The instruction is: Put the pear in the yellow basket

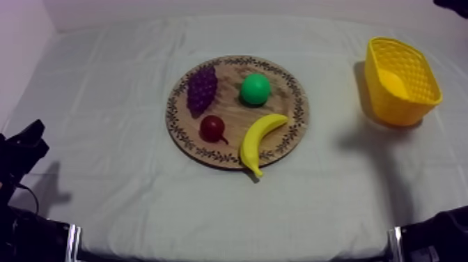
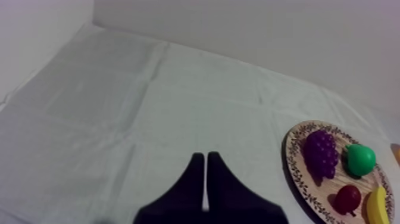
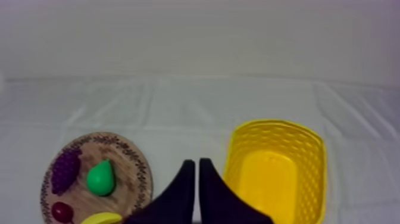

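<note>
The green toy pear (image 1: 255, 89) lay at 1 o'clock on round wooden board (image 1: 299, 111); yellow basket (image 1: 390, 108) stood at its 3 o'clock. The left end effector (image 2: 206, 156) and right end effector (image 3: 196, 162) were pressed together, empty

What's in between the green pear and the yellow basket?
Nothing to bump into. In the top view, past the pear comes the patterned rim of the wooden board, then just bare cloth up to the yellow basket.

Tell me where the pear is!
In the top view the pear sits on the board, right of the grapes and beyond the banana.
</note>
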Available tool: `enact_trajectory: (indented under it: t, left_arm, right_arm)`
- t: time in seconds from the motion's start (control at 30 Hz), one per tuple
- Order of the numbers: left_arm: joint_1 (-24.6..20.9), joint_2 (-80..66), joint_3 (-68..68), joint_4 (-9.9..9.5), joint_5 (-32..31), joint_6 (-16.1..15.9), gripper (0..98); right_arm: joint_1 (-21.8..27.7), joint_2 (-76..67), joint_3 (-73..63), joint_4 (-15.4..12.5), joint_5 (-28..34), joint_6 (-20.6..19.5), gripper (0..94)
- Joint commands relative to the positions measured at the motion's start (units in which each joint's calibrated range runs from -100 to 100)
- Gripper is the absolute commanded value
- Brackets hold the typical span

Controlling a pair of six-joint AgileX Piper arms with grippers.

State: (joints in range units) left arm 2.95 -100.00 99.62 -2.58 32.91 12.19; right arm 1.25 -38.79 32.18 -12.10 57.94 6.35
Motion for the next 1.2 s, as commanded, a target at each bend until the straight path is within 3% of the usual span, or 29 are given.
enact_trajectory:
  t: [0.0, 0.23, 1.0, 1.17]
  left_arm:
    - [-0.02, 0.0, 0.05, 0.02, -0.01, -0.01, 0.1]
    - [-0.02, 0.0, 0.05, 0.02, -0.01, -0.01, 0.1]
    - [-0.02, 0.0, 0.05, 0.02, -0.01, -0.01, 0.1]
    - [-0.02, 0.0, 0.05, 0.02, -0.01, -0.01, 0.1]
  right_arm:
    - [-0.54, 6.9, -10.2, -0.59, 4.0, -0.65, 0.5]
    - [-2.52, 19.46, -22.83, -1.67, 12.74, -3.81, 0.5]
    - [-15.06, 42.66, -31.43, 1.87, 15.28, -16.37, 0.6]
    - [-16.51, 45.7, -32.24, 2.62, 15.71, -18.2, 10.4]
